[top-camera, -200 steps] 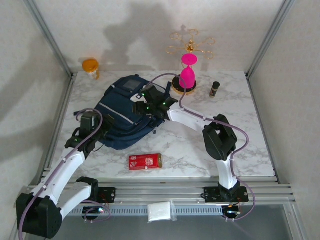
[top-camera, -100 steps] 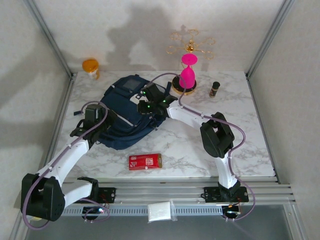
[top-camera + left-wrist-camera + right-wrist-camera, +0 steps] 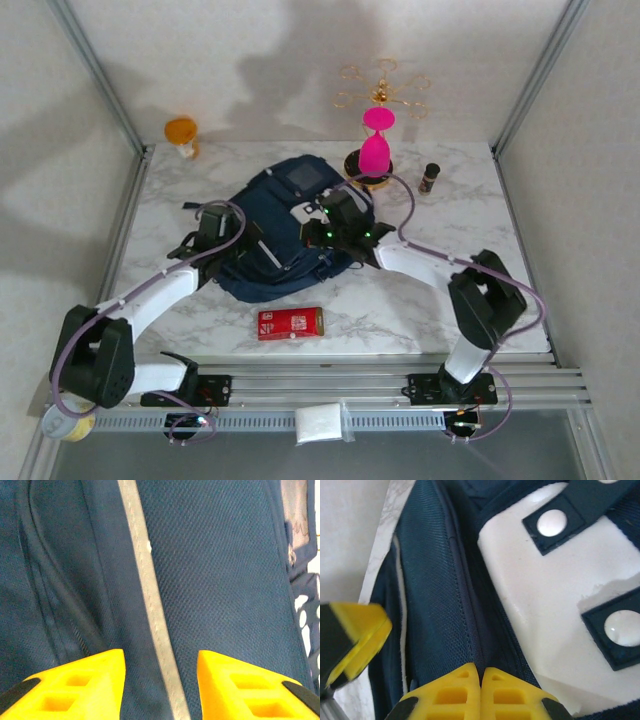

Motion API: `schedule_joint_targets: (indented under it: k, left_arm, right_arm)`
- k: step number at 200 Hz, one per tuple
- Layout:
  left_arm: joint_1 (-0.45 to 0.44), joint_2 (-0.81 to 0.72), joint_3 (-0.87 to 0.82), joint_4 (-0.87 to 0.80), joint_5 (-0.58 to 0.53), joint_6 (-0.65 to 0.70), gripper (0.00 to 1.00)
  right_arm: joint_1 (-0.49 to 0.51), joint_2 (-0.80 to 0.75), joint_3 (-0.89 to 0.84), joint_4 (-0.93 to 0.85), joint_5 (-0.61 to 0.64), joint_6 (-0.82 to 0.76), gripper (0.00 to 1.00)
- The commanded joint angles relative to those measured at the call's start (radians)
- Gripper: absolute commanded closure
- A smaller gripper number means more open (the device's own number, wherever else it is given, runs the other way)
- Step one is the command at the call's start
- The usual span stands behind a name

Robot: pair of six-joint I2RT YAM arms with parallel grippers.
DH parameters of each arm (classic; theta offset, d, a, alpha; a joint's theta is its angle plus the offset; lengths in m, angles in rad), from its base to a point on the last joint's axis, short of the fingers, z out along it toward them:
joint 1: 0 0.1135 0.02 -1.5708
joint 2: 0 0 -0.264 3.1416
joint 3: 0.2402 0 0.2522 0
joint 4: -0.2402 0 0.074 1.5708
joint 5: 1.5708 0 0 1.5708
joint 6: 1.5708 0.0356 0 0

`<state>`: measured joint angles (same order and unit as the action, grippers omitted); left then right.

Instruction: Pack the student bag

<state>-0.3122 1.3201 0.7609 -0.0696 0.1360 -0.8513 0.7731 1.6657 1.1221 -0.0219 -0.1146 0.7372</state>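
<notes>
A white packet [image 3: 320, 424] lies nearest of all, in front of the rails at the bench's [image 3: 500, 300] near edge. On the marble top just beyond, a flat red box [image 3: 290, 323] lies left of centre, apart from everything else.

Behind the box the student bag [image 3: 278, 268] lies flat on the middle of the bench, a little to the left, with its navy front up and a grey patch at its far end. Both arms reach onto it.

The left tool [image 3: 159, 657] is at the bag's left side. Its yellow fingers [image 3: 102, 672] stand apart just above the navy cloth. A grey stripe [image 3: 149, 595] on the bag runs up between them, with a zip line to the left of it.

The right tool [image 3: 481, 672] is on the bag's right half. Its yellow fingers are pressed together, with no gap between the tips. They meet on a raised seam beside a white patch [image 3: 540, 605] that carries two navy tabs with round studs. Whether any cloth is nipped between the tips cannot be told.

Farther back, just beyond the bag's right corner, a pink hourglass-shaped piece [image 3: 376, 142] stands upright on a dark round base. A small dark bottle [image 3: 430, 177] stands to its right. A gold wire stand [image 3: 383, 85] with curled arms rises behind them near the wall. An orange jar [image 3: 182, 132] sits at the far left corner.
</notes>
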Motion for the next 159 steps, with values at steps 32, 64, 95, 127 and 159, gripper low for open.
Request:
schedule_joint_targets:
  k: [32, 64, 95, 127, 159]
  left_arm:
    - [-0.011, 0.065, 0.173, 0.049, -0.004, 0.095, 0.53]
    - [-0.020, -0.073, 0.162, -0.131, -0.047, 0.063, 0.50]
    - [-0.123, -0.222, 0.126, -0.346, -0.159, -0.016, 0.51]
    - [-0.308, -0.315, 0.065, -0.438, -0.250, -0.164, 0.53]
    - [-0.492, -0.272, 0.069, -0.464, -0.369, -0.286, 0.54]
  right_arm:
    - [0.004, -0.149, -0.122, 0.233, 0.073, 0.308, 1.00]
    - [0.043, -0.143, -0.119, 0.301, 0.151, 0.386, 1.00]
    - [0.062, -0.094, -0.097, 0.349, 0.142, 0.424, 1.00]
    - [0.081, -0.077, -0.096, 0.358, 0.128, 0.432, 1.00]
    - [0.086, -0.064, -0.112, 0.382, 0.099, 0.439, 1.00]
